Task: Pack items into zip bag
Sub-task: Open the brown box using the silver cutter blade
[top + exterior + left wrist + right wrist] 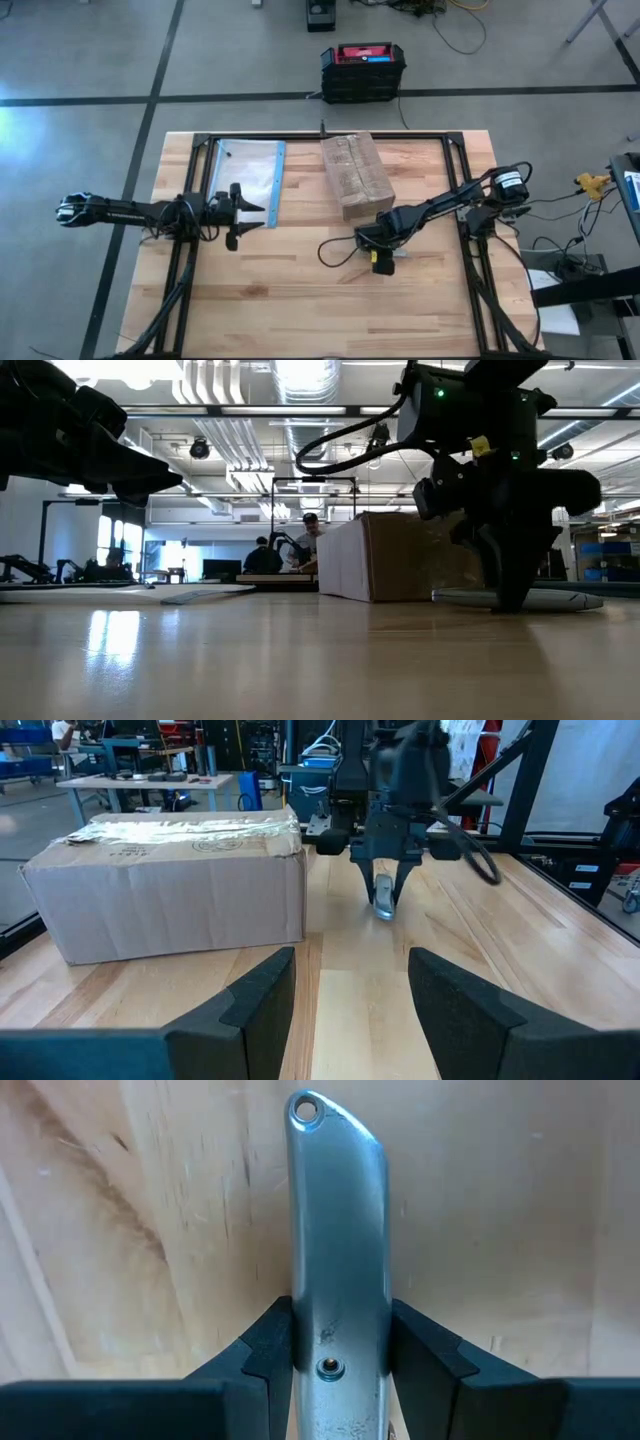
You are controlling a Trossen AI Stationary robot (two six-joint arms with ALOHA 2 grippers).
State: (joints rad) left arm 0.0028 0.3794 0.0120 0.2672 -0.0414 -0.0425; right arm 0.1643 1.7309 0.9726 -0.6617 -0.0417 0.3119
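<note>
The right gripper (381,262), low over the wooden table (300,300) at about five o'clock from the cardboard box (355,175), was clamped on a slim grey metal tool (338,1250). The left gripper (235,216) hung with fingers spread and empty at the six-o'clock end of the zip bag (246,172), which lay flat at nine o'clock from the box.

I'm looking into a large robotics lab: exposed silver ceiling ducts (225,420), grey concrete floor (90,60), other workbenches (150,782), people seated (310,540) behind.
</note>
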